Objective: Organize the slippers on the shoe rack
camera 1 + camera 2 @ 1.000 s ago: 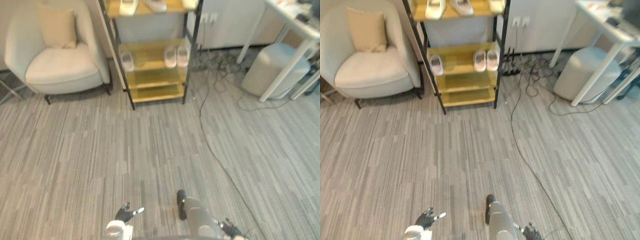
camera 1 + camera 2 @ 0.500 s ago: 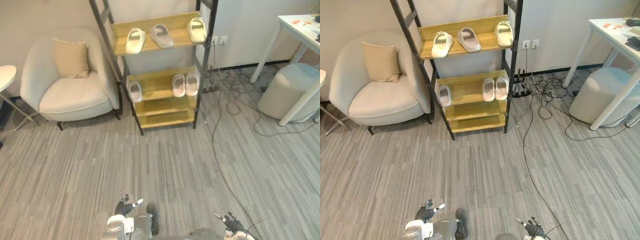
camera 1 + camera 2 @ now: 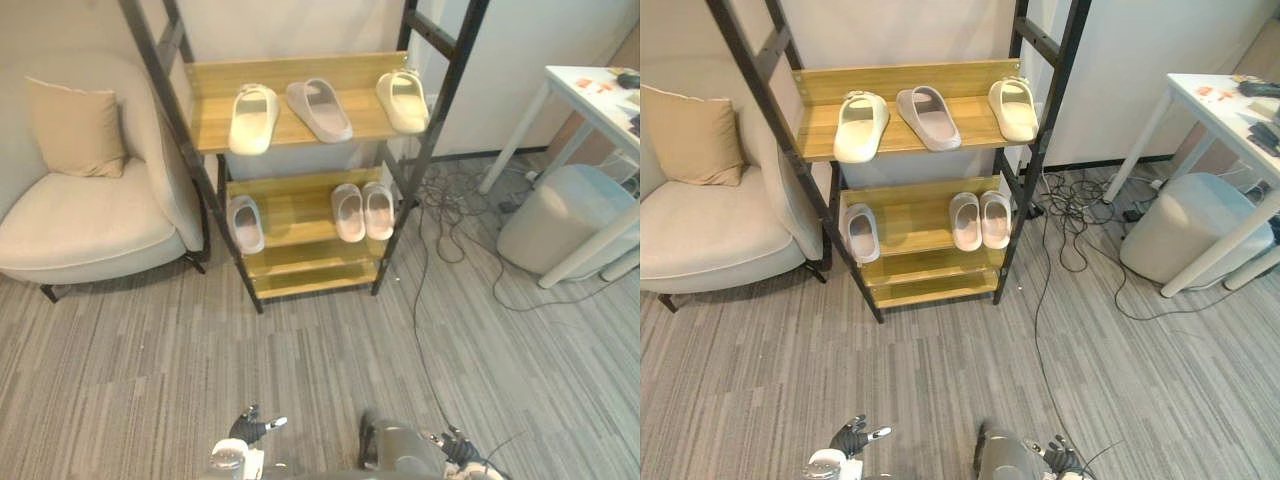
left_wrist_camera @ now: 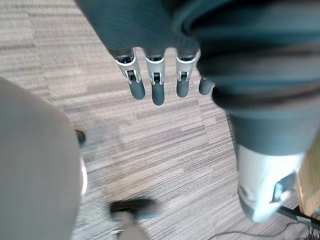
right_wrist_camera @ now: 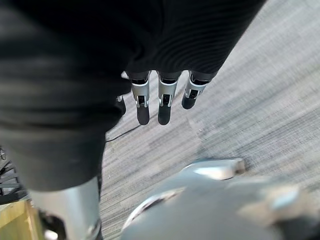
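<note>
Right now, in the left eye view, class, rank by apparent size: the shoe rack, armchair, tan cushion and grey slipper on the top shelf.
1. shoe rack
2. armchair, though the view's edge cuts it off
3. tan cushion
4. grey slipper

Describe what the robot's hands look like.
The left robot hand and the right robot hand match. Each has slim silver fingers ending in rounded dark tips, a silver thumb set apart from them, and a dark ribbed cover over the back and wrist.
</note>
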You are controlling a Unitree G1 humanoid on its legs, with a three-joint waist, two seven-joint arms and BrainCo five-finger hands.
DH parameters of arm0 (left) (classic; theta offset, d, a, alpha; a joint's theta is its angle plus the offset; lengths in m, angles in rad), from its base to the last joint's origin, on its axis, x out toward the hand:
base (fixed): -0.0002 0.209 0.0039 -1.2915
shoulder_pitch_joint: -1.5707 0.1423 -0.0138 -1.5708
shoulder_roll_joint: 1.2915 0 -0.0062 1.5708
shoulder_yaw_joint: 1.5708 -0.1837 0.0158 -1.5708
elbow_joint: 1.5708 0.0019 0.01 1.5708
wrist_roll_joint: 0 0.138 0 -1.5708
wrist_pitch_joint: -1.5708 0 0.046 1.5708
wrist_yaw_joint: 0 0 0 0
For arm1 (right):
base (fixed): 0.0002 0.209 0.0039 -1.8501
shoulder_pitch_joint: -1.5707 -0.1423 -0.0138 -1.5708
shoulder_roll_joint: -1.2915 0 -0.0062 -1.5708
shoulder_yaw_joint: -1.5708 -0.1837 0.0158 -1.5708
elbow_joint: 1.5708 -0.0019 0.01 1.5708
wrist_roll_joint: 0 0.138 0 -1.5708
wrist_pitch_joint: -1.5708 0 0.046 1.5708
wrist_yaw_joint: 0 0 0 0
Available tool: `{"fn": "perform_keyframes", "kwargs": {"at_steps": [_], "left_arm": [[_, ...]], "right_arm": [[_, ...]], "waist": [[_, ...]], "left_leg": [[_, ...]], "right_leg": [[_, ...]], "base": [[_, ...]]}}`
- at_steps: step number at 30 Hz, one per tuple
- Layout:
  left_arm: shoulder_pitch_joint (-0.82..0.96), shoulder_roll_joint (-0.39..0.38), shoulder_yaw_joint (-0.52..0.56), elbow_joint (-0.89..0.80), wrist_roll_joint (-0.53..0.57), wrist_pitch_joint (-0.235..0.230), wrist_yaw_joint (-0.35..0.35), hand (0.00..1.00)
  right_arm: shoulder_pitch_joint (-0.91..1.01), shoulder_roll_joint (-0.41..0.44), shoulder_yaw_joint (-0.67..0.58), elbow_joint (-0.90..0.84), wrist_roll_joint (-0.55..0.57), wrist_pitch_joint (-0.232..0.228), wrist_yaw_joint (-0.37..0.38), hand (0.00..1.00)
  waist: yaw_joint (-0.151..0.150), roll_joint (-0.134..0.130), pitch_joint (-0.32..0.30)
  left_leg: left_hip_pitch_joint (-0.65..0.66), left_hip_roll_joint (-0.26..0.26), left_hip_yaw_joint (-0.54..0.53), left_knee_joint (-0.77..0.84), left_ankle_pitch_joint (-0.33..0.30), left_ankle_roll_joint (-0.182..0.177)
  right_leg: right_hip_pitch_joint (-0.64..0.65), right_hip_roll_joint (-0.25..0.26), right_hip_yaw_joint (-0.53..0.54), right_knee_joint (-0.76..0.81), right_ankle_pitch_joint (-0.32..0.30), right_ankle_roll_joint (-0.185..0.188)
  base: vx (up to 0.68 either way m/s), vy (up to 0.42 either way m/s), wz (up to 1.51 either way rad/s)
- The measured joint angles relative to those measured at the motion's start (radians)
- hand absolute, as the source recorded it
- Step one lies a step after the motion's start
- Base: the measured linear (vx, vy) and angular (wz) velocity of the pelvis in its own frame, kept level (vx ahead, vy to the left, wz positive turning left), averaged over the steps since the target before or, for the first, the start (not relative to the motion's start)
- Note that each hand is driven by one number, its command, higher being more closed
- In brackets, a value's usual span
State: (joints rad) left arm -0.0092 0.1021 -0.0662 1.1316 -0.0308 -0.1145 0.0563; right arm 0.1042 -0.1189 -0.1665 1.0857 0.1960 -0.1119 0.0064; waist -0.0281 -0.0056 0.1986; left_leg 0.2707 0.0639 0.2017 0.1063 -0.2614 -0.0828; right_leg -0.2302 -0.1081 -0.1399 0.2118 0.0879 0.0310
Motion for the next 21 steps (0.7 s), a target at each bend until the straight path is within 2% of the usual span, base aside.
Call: {"fn": "perform_keyframes", "kwargs": {"at_steps": [1, 3, 4, 5, 6, 7, 9, 11, 13, 15, 16, 17, 18, 20, 21], "left_arm": [[0.004, -0.017, 0.010, 0.003, 0.000, 0.000, -0.001, 0.00], [0.001, -0.046, 0.010, 0.004, 0.004, -0.004, -0.003, 0.00], [-0.001, -0.053, 0.013, 0.005, 0.008, -0.004, -0.003, 0.00], [-0.001, -0.053, 0.028, 0.005, 0.009, -0.004, -0.004, 0.00], [0.000, -0.061, 0.060, 0.001, 0.008, -0.004, -0.003, 0.00], [0.006, -0.066, 0.099, -0.012, 0.008, -0.004, -0.002, 0.00], [0.016, -0.068, 0.117, -0.034, 0.008, -0.006, -0.002, 0.00], [0.018, -0.067, 0.116, -0.041, 0.007, -0.008, -0.002, 0.00], [0.017, -0.062, 0.116, -0.042, 0.007, -0.009, -0.001, 0.00], [0.019, -0.059, 0.111, -0.041, 0.007, -0.009, 0.000, 0.00], [0.020, -0.060, 0.110, -0.040, 0.006, -0.009, 0.000, 0.00], [0.021, -0.062, 0.109, -0.040, -0.001, -0.009, 0.000, 0.00], [0.023, -0.050, 0.106, -0.040, 0.000, -0.009, 0.000, 0.00], [0.021, -0.022, 0.109, -0.037, -0.003, -0.009, -0.001, 0.00], [0.020, -0.016, 0.108, -0.037, -0.002, -0.008, -0.002, 0.00]], "right_arm": [[-0.004, -0.011, 0.001, -0.001, -0.001, 0.000, 0.001, 0.00], [-0.013, -0.035, 0.006, -0.001, -0.002, 0.000, 0.004, 0.00], [-0.015, -0.039, 0.006, 0.003, -0.002, 0.002, 0.005, 0.00], [-0.013, -0.039, 0.005, 0.008, -0.001, 0.002, 0.006, 0.00], [-0.011, -0.039, 0.007, 0.009, -0.002, 0.003, 0.005, 0.00], [-0.003, -0.043, 0.017, -0.003, -0.002, 0.003, 0.004, 0.00], [-0.001, -0.045, 0.021, -0.008, -0.001, -0.001, 0.001, 0.00], [0.000, -0.046, 0.021, -0.007, 0.000, -0.001, -0.001, 0.00], [0.000, -0.045, 0.021, -0.007, 0.000, -0.001, -0.005, 0.00], [0.010, -0.042, 0.019, -0.007, 0.000, 0.000, -0.006, 0.00], [0.012, -0.046, 0.020, -0.007, 0.000, 0.000, -0.007, 0.00], [0.013, -0.049, 0.021, -0.001, 0.000, 0.003, -0.008, 0.00], [0.013, -0.037, 0.021, -0.001, -0.001, 0.002, -0.008, 0.00], [0.013, -0.011, 0.023, 0.000, -0.001, 0.002, -0.007, 0.00], [0.012, -0.002, 0.023, 0.000, -0.001, 0.002, -0.007, 0.00]], "waist": [[-0.005, 0.033, 0.004], [-0.007, 0.075, 0.006], [-0.014, 0.088, 0.009], [-0.020, 0.088, 0.010], [-0.021, 0.089, 0.014], [-0.019, 0.089, 0.022], [-0.014, 0.093, 0.025], [-0.010, 0.091, 0.024], [0.001, 0.087, 0.026], [0.003, 0.084, 0.027], [0.003, 0.091, 0.025], [0.017, 0.083, 0.026], [0.020, 0.066, 0.011], [0.022, 0.016, 0.007], [0.025, 0.001, 0.003]], "left_leg": [[0.018, 0.029, -0.005, 0.003, -0.003, -0.008], [0.012, 0.065, -0.007, 0.044, 0.008, -0.027], [-0.006, 0.090, -0.022, 0.120, 0.012, -0.033], [-0.032, 0.110, -0.031, 0.214, 0.014, -0.037], [-0.087, 0.143, -0.042, 0.378, 0.033, -0.065], [-0.166, 0.197, -0.051, 0.601, 0.091, -0.062], [-0.241, 0.243, -0.007, 0.775, 0.067, -0.052], [-0.301, 0.235, 0.075, 0.744, 0.024, -0.028], [-0.324, 0.180, 0.110, 0.541, 0.010, -0.031], [-0.319, 0.104, 0.089, 0.259, 0.059, -0.014], [-0.313, 0.080, 0.064, 0.140, 0.143, -0.018], [-0.286, 0.064, 0.064, 0.107, 0.209, 0.025], [-0.271, 0.040, 0.070, 0.082, 0.209, 0.026], [-0.265, 0.008, 0.093, 0.071, 0.198, 0.047], [-0.264, -0.006, 0.095, 0.071, 0.190, 0.058]], "right_leg": [[0.007, 0.022, -0.016, 0.036, -0.038, -0.009], [0.014, 0.046, -0.040, 0.066, -0.092, -0.035], [0.041, 0.060, -0.057, 0.074, -0.117, -0.053], [0.068, 0.065, -0.069, 0.071, -0.135, -0.056], [0.123, 0.081, -0.078, 0.050, -0.156, -0.055], [0.196, 0.106, -0.083, 0.007, -0.173, -0.075], [0.280, 0.124, -0.078, -0.054, -0.176, -0.080], [0.339, 0.112, -0.058, -0.104, -0.175, -0.078], [0.364, 0.085, -0.034, -0.116, -0.184, -0.059], [0.385, 0.055, -0.014, -0.110, -0.200, -0.029], [0.393, 0.054, -0.005, -0.110, -0.211, -0.012], [0.407, 0.053, 0.019, -0.111, -0.217, 0.008], [0.411, 0.032, 0.027, -0.117, -0.222, 0.020], [0.410, -0.001, 0.034, -0.124, -0.232, 0.036], [0.414, -0.013, 0.036, -0.131, -0.234, 0.040]], "base": [[0.45, -0.296, 0.15], [0.44, -0.276, 0.18], [0.42, -0.259, 0.32], [0.48, -0.297, 0.36], [0.44, -0.251, 0.23], [0.34, -0.174, 0.10], [0.23, -0.070, -0.12], [0.25, 0.013, -0.31], [0.23, 0.102, -0.37], [0.25, 0.159, -0.26], [0.29, 0.197, -0.30], [0.31, 0.184, -0.20], [0.32, 0.157, -0.16], [0.30, 0.143, -0.07], [0.25, 0.116, -0.05]]}}
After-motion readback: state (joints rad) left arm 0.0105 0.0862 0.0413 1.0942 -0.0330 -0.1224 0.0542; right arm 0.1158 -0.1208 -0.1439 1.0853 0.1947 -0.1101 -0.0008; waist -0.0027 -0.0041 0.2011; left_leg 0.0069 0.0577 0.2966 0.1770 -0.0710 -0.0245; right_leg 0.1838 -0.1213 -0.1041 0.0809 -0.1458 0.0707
